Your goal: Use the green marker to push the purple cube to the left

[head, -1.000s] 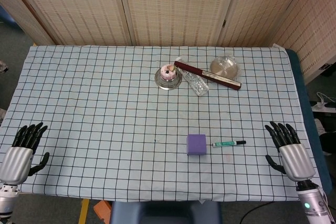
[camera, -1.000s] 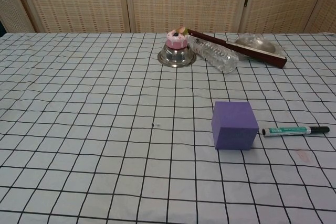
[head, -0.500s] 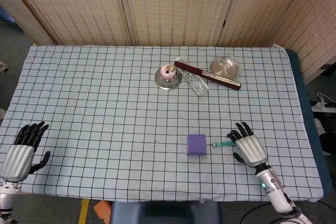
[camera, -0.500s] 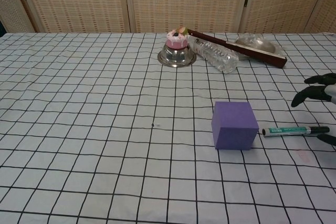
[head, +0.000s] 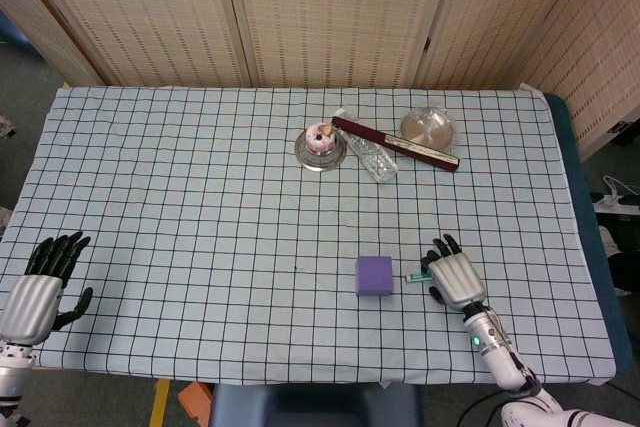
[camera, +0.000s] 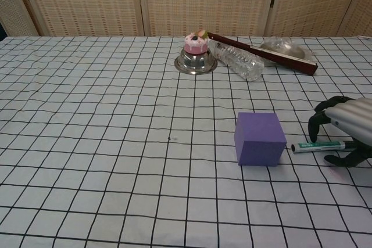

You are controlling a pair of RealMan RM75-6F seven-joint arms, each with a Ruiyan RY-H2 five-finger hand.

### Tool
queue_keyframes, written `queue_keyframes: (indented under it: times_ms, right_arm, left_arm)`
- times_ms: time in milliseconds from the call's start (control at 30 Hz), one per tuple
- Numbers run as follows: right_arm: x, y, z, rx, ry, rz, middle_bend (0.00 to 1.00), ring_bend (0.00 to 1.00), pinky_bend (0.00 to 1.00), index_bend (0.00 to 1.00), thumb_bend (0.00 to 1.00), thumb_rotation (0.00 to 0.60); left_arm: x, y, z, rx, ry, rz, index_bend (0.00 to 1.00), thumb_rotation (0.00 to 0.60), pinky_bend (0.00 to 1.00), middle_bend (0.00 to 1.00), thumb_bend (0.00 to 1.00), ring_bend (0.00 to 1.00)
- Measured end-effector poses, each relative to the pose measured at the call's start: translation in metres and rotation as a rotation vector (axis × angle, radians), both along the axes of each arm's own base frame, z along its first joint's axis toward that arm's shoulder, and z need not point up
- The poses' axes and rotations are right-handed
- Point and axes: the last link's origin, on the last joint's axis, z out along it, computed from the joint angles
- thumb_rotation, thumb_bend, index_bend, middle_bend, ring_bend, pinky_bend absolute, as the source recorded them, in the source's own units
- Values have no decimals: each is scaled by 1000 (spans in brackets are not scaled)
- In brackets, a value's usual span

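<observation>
Two hands at the near edge, the right hand (head: 455, 277) arched over the marker (camera: 318, 145).
Its fingers (camera: 318, 121) curl down around the green marker, which lies flat on the checked tabletop (head: 200, 197) just right of the purple cube (head: 374, 275); whether they grip it I cannot tell. The left hand (head: 38, 290) hovers at the near left corner, fingers apart, holding nothing. Far behind the cube stand a metal bowl with a pink cupcake (head: 320, 144), a plastic bottle (head: 367, 155) and a dark red stick (head: 395, 143).
</observation>
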Motion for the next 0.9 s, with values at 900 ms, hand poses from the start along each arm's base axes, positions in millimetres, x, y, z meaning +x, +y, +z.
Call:
queue_keyframes:
  times_ms: [900]
  right_arm:
    - [-4,10,-2,-34,48,19,657,446,305,728,307,600]
  left_arm:
    - [-4,4,0,4,23,26,0,600,26,0,441,0]
